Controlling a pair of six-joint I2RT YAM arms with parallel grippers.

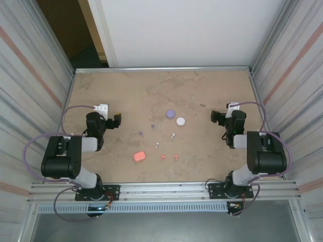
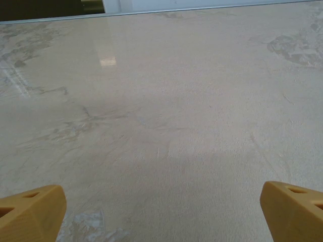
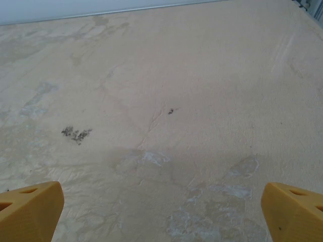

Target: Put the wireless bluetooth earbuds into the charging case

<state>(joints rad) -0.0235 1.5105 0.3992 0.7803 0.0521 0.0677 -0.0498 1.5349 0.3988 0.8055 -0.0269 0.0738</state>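
Earbuds (image 1: pixel 157 145) lie loose on the table (image 1: pixel 212 91), all six outside the cases, scattered mid-table between the two arms: the purple pair (image 1: pixel 141 133) farthest back and left, the white pair (image 1: pixel 172 135) in the middle, the coral-red pair (image 1: pixel 162 157) side by side nearest the arm bases. Three pebble-like cases sit among them. A purple case (image 1: pixel 170 114) and a white case (image 1: pixel 180 121) rest just beside each other behind the white pair, and a coral-red case (image 1: pixel 139 156) sits near the left coral-red bud. From above, none of the cases shows whether its lid is up or what is inside, and any marking on them is too small to read. Off to the left of the buds, the left gripper (image 1: pixel 117 121) hangs over bare table, its yellow fingertips (image 2: pixel 30 212) spread wide apart with nothing between them. To the right of the white case, the right gripper (image 1: pixel 216 117) is likewise spread wide, its fingertips (image 3: pixel 292 209) apart over stained, bare tabletop, gripping nothing
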